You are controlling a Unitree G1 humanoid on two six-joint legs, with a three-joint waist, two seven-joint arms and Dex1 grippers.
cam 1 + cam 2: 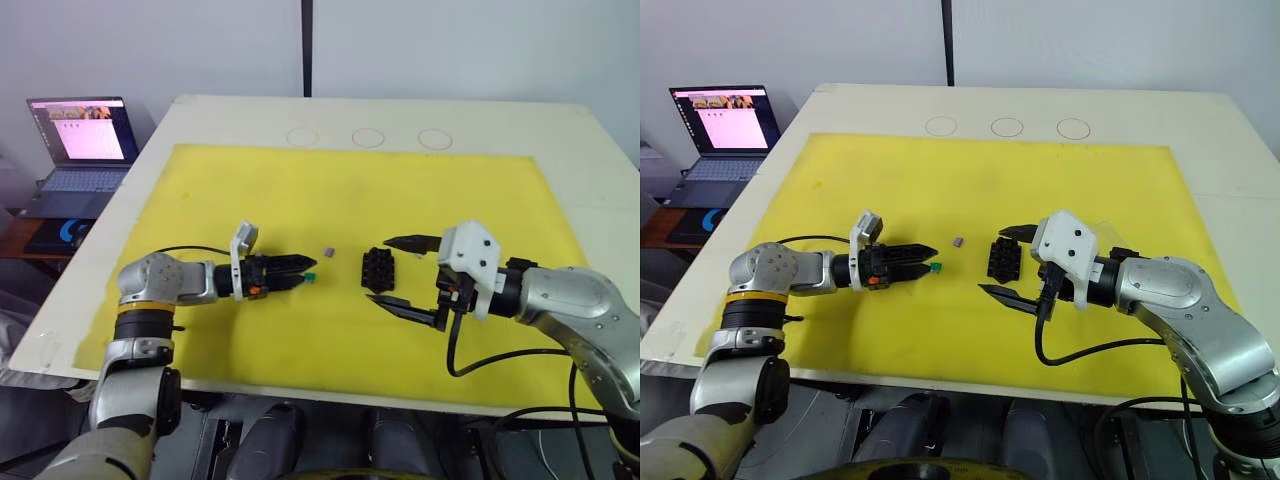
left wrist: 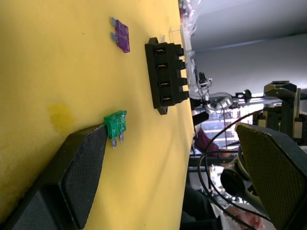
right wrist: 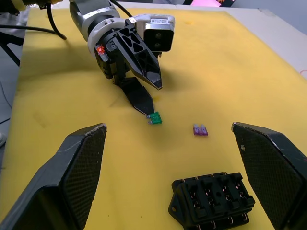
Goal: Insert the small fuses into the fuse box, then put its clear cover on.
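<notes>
Reaching for fuses on a yellow mat

Lying on a yellow mat atop a pale table: black fuse box near the middle, slots facing up. Just to its left, a purple fuse, apart from the box. Nearer the left arm, a green fuse, flat on the mat.

Extending from the left, left claw low over the mat, fingers spread apart and holding nothing, one fingertip touching the green fuse's edge, the other raised above the mat.

Coming from the right, right claw spread wide and empty, one finger on the far side of the fuse box, the other on the near side, box between them but untouched.

Standing off the table's far left corner, an open laptop with a lit screen. Printed along the table's far edge, three faint circles.
</notes>
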